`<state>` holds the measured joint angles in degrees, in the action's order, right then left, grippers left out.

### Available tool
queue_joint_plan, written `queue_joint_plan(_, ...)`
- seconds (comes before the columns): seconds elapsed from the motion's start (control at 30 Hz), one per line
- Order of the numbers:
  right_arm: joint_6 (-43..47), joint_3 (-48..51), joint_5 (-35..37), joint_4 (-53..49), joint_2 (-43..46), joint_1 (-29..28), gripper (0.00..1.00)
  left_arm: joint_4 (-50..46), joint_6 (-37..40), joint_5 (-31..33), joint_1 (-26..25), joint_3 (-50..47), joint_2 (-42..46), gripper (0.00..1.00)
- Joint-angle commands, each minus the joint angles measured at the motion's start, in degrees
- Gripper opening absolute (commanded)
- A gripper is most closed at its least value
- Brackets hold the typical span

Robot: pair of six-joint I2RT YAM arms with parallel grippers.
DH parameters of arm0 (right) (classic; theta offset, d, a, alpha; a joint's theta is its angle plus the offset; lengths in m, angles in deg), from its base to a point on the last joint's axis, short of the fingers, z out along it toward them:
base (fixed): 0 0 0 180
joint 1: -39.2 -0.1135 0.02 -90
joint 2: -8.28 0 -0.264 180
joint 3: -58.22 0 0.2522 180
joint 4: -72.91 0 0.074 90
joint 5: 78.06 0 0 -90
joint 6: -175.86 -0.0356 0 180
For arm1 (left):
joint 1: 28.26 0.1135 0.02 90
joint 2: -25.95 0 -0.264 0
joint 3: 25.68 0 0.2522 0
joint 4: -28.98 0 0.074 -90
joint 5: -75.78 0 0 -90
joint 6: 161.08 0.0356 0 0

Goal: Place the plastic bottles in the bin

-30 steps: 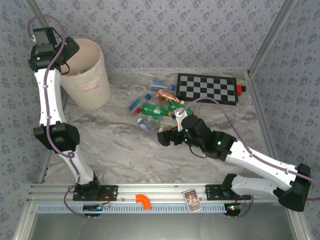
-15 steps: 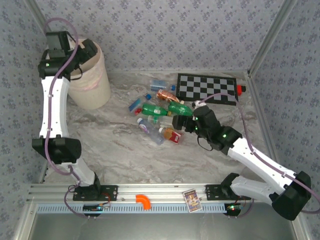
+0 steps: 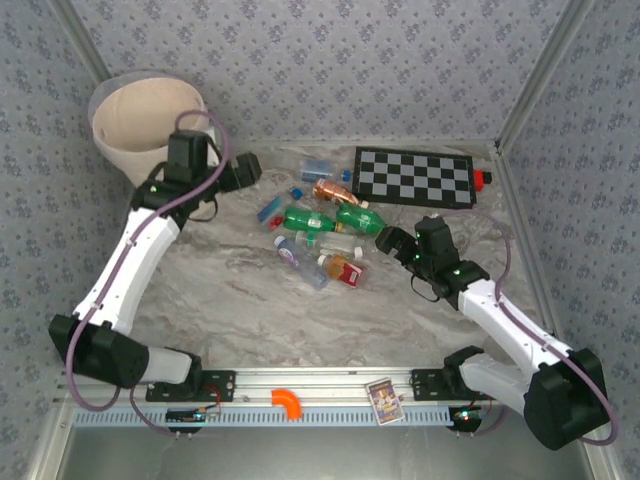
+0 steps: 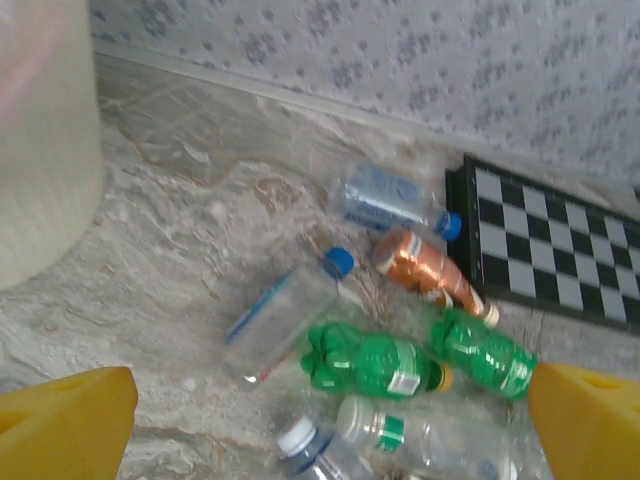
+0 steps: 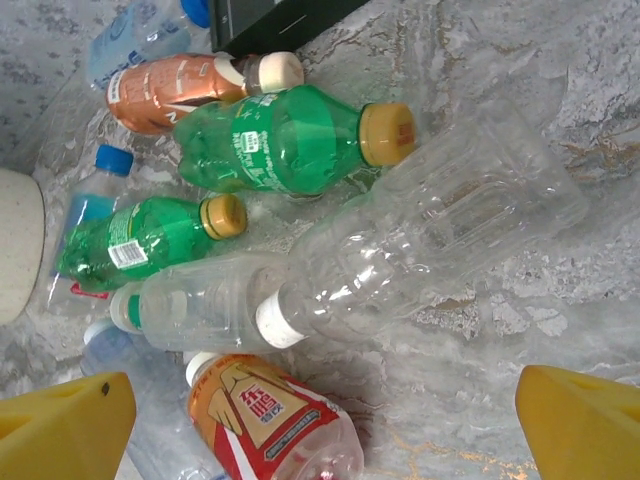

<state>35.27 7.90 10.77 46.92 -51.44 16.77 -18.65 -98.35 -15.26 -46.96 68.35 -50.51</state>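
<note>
Your left gripper (image 3: 243, 170) hung with jaws spread wide, holding nothing, the plastic bottles (image 4: 370, 360) scattered just ahead of them, the bin (image 3: 140, 115) off to their left, your right gripper (image 3: 387, 238) equally wide, bottles close ahead.

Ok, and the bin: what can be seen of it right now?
The bin is a tall round bucket, pale peach, plastic by its look, with a clear liner over the rim. It sits in the far left corner of the table, mouth open. In the top view the left arm covers its base; the bottles lie apart from it.
</note>
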Motion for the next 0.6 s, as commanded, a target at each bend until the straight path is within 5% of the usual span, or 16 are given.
queue_joint_plan(0.0,-3.87,1.06,-2.45,3.46,-1.14,1.54,1.0,4.55,3.04,1.93,-4.79,-5.02,3.95,1.0)
queue_joint_plan(0.2,-1.2,1.13,-3.99,6.82,-4.26,0.91,0.97,7.82,2.32,2.71,-12.27,-15.01,7.06,1.0)
queue_joint_plan(0.57,14.07,-0.55,-11.43,7.78,-14.73,-6.0,0.99,9.61,-2.08,2.62,-13.91,-22.56,9.72,1.0)
